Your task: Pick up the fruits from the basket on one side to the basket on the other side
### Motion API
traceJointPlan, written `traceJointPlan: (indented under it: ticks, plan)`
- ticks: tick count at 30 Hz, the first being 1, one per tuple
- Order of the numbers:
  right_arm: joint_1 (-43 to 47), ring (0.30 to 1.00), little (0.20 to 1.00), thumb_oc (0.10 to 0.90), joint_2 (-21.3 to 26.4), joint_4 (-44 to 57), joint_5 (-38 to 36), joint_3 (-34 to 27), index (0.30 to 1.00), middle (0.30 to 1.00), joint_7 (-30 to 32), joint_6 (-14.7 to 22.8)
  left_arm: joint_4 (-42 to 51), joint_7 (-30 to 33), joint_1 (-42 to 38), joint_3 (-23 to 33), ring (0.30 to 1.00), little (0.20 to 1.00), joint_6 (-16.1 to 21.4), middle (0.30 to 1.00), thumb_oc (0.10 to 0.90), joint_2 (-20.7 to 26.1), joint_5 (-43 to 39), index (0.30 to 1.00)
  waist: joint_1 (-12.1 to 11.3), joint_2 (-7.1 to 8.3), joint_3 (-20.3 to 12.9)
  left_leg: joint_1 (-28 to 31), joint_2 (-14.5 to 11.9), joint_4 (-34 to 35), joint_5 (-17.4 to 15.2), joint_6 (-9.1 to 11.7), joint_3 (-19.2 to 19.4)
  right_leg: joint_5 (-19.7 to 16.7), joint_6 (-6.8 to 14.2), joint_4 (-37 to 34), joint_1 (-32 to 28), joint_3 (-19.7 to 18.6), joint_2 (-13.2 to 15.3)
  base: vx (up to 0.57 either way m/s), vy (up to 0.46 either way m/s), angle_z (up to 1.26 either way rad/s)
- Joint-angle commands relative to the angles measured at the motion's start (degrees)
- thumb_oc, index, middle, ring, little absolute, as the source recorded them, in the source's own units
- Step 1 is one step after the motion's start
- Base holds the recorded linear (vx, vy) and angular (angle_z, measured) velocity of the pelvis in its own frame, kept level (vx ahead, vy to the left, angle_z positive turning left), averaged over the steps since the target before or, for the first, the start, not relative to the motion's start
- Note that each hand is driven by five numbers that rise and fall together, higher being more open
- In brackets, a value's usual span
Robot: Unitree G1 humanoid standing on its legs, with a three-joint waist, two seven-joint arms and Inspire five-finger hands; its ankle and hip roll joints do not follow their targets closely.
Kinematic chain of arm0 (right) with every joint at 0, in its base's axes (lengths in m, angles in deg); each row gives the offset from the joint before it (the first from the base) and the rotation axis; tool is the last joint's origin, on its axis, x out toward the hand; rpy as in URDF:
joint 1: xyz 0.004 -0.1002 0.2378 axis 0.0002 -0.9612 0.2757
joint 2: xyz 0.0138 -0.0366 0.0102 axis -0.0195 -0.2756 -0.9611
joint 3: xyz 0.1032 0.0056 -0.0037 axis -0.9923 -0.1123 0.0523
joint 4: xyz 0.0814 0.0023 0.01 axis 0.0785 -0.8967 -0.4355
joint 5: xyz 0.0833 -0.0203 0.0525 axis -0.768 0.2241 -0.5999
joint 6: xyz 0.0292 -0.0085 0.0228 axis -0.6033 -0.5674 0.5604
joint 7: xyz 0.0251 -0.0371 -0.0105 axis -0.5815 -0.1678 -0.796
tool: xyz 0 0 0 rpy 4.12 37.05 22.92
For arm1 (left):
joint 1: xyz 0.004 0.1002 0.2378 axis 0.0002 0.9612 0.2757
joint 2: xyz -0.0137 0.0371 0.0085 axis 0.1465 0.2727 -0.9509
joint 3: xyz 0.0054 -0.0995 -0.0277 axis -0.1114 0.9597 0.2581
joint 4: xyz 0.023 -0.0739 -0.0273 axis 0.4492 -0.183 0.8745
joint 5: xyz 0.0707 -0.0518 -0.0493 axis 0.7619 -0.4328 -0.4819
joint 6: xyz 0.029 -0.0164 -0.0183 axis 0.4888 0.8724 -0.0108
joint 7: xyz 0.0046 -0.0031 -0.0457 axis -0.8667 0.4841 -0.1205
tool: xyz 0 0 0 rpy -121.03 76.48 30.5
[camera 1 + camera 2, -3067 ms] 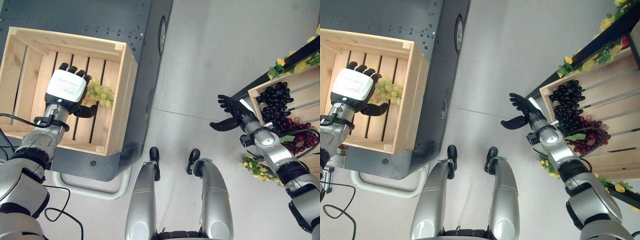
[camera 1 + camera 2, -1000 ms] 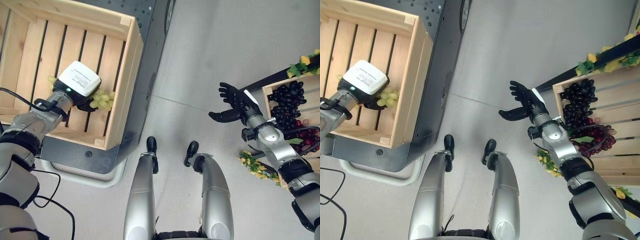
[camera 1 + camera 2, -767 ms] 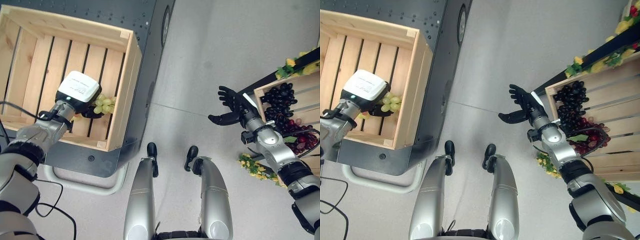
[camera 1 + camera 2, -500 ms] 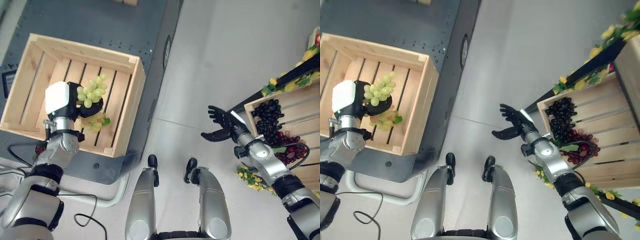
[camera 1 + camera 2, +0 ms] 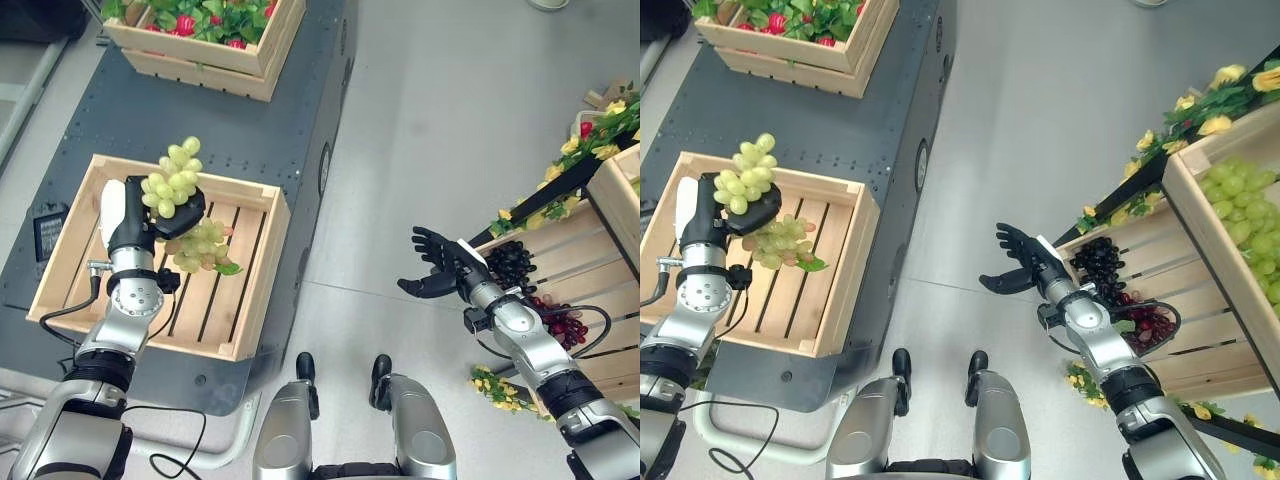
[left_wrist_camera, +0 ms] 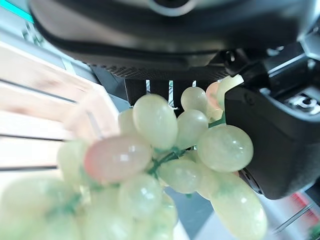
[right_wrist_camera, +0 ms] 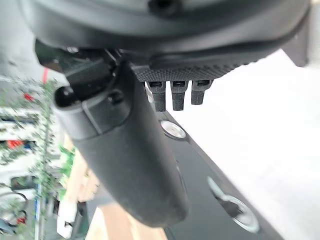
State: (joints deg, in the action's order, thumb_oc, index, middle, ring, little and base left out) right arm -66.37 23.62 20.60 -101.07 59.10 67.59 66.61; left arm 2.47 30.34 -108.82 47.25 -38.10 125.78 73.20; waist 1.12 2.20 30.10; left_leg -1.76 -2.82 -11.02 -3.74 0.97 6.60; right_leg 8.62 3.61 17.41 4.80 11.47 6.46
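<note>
Gripping a green grape bunch (image 5: 172, 180) over the slatted wooden crate (image 5: 255, 262), the left hand (image 5: 165, 216) has its fingers curled round the fruit. That crate sits on a dark riveted metal platform (image 5: 290, 130) above pale grey floor (image 5: 440, 120). Fingers spread and empty, the right hand (image 5: 437, 270) hangs beside a shelf crate of dark grapes (image 5: 515, 265). No writing is legible.

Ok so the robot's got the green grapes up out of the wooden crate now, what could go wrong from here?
The left hand grips the green grapes near the middle, so part of the bunch dangles below it over the wooden crate; loose grapes could tear off or the bunch could slip. The carry crosses bare floor toward the shelf crates, so a drop might land there. The right hand is open and empty, offering no support.
</note>
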Motion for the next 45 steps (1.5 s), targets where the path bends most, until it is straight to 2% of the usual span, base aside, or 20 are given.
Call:
traceJointPlan:
  ticks: [1, 7, 14, 17, 20, 21, 23, 24, 27, 30, 35, 45]
  plan:
    - [-1.1, 0.900, 0.900, 0.800, 0.4, 2.9, -5.5, -2.3, 0.900, 0.900, -0.2, 2.8, 4.6, -2.8, -0.6, 3.7, 0.300, 0.300, 6.4, 0.300, 0.400, -0.8, -8.0, 0.300, 0.6, -3.05, -13.7, 0.6, 3.5, 0.7, -3.2, 0.0, -1.9, 0.6, -1.7, -4.8, -4.0, 0.2, -0.9, 0.07, -0.047, -0.04]
    - [-0.7, 0.900, 0.900, 0.800, -3.6, 4.3, -6.7, -1.9, 0.900, 0.900, 1.4, 2.8, 8.0, -9.0, -1.1, 4.4, 0.300, 0.300, 6.6, 0.300, 0.400, -4.6, -17.7, 0.300, 0.4, -3.90, -18.8, 4.6, 3.5, 7.3, -1.3, 0.5, -2.4, -2.2, -1.0, -11.6, -8.2, 0.2, -1.5, 0.07, -0.076, -0.03]
    - [3.9, 0.900, 0.900, 0.800, -6.0, 4.9, -6.1, -0.2, 0.900, 0.900, 5.1, 1.9, 9.6, -10.9, -6.6, 1.6, 0.300, 0.300, 6.8, 0.300, 0.400, -7.0, -22.6, 0.300, 0.4, -4.80, -21.9, 6.9, 3.6, 13.3, 0.9, 0.8, -2.6, -5.4, 0.0, -17.6, -10.7, 0.5, -1.6, 0.00, -0.067, -0.02]
    - [7.5, 0.900, 0.900, 0.800, -6.3, 6.6, -5.7, 1.4, 0.900, 0.900, 5.6, -1.1, 10.9, -12.0, -10.4, 0.0, 0.300, 0.300, 6.0, 0.300, 0.400, -7.1, -23.7, 0.300, 0.5, -5.22, -23.3, 7.6, 3.8, 15.9, 1.9, 0.9, -2.9, -6.6, 0.4, -19.9, -11.3, 0.7, -1.8, -0.01, -0.046, 0.08]
    - [10.5, 0.900, 0.900, 0.800, -6.4, 7.1, -9.6, 2.1, 0.900, 0.900, 5.1, -3.2, 10.9, -12.1, -13.1, -1.4, 0.300, 0.300, 5.5, 0.300, 0.400, -7.0, -23.2, 0.300, 0.5, -5.28, -24.0, 7.4, 3.7, 16.0, 1.8, 0.8, -2.9, -6.8, 0.4, -20.3, -11.4, 0.9, -1.9, -0.01, -0.033, -0.05]
    - [12.4, 0.900, 0.900, 0.800, -6.9, 7.3, -14.3, 2.3, 0.900, 0.900, 4.5, -4.8, 10.8, -12.8, -14.7, -2.5, 0.300, 0.300, 5.0, 0.300, 0.400, -7.1, -24.5, 0.300, 0.5, -5.23, -24.4, 7.5, 3.6, 16.0, 1.7, 0.8, -2.9, -6.5, 0.4, -20.0, -11.3, 0.9, -2.0, 0.00, -0.037, -0.05]
    - [14.2, 0.900, 0.900, 0.800, -7.5, 7.0, -19.2, 2.2, 0.900, 0.900, 3.8, -5.5, 10.5, -13.3, -15.8, -3.2, 0.300, 0.300, 4.7, 0.300, 0.400, -7.3, -25.1, 0.300, 0.5, -5.19, -24.6, 7.7, 3.4, 16.0, 1.7, 0.8, -2.6, -6.4, 0.3, -19.7, -11.3, 0.9, -2.0, 0.01, -0.036, -0.05]
    - [16.4, 0.900, 0.900, 0.800, -9.3, 6.3, -22.6, 2.2, 0.900, 0.900, 3.0, -5.7, 9.4, -13.6, -17.6, -4.5, 0.300, 0.300, 4.6, 0.300, 0.400, -8.1, -25.7, 0.300, 0.6, -5.16, -25.0, 7.9, 3.3, 15.9, 1.5, 0.8, -2.1, -6.1, 0.2, -19.4, -11.3, 1.1, -2.1, 0.01, -0.037, -0.05]
    - [19.4, 0.900, 0.900, 0.800, -11.1, 4.9, -23.8, 3.2, 0.900, 0.900, 4.2, -5.6, 7.3, -13.7, -20.0, -6.4, 0.300, 0.300, 4.8, 0.300, 0.400, -9.2, -25.3, 0.300, 0.4, -5.06, -25.4, 8.1, 3.2, 15.8, 1.3, 0.8, -1.9, -6.2, 0.2, -19.8, -11.6, 1.1, -2.1, 0.02, -0.038, -0.08]
    - [21.7, 0.900, 0.900, 0.800, -12.2, 3.7, -24.7, 4.0, 0.900, 0.900, 4.8, -6.8, 6.3, -14.8, -22.2, -8.1, 0.300, 0.300, 3.3, 0.300, 0.400, -10.1, -25.3, 0.300, 0.3, -4.90, -26.3, 8.4, 3.1, 15.9, 1.1, 0.7, -1.9, -6.3, 0.2, -20.2, -11.9, 0.9, -2.2, 0.05, -0.049, -0.04]
    - [24.3, 0.900, 0.900, 0.800, -13.0, 3.9, -26.5, 5.9, 0.900, 0.900, 3.2, -9.0, 6.9, -15.6, -24.0, -10.6, 0.300, 0.300, 1.6, 0.300, 0.400, -11.0, -24.4, 0.300, -0.1, -4.36, -26.9, 8.6, 3.1, 16.0, 1.1, 0.6, -2.1, -6.6, 0.2, -20.9, -12.4, 0.8, -2.3, 0.02, -0.049, -0.02]
    - [29.0, 0.900, 0.900, 0.800, -14.3, 2.3, -27.6, 9.1, 0.900, 0.900, 0.9, -11.0, 5.1, -18.9, -28.0, -14.6, 0.300, 0.300, -0.3, 0.300, 0.400, -12.3, -24.2, 0.300, -0.3, -3.68, -27.7, 8.5, 2.8, 16.0, 1.3, 0.7, -2.1, -7.2, 0.1, -21.6, -12.5, 0.7, -2.5, 0.00, -0.026, 0.00]
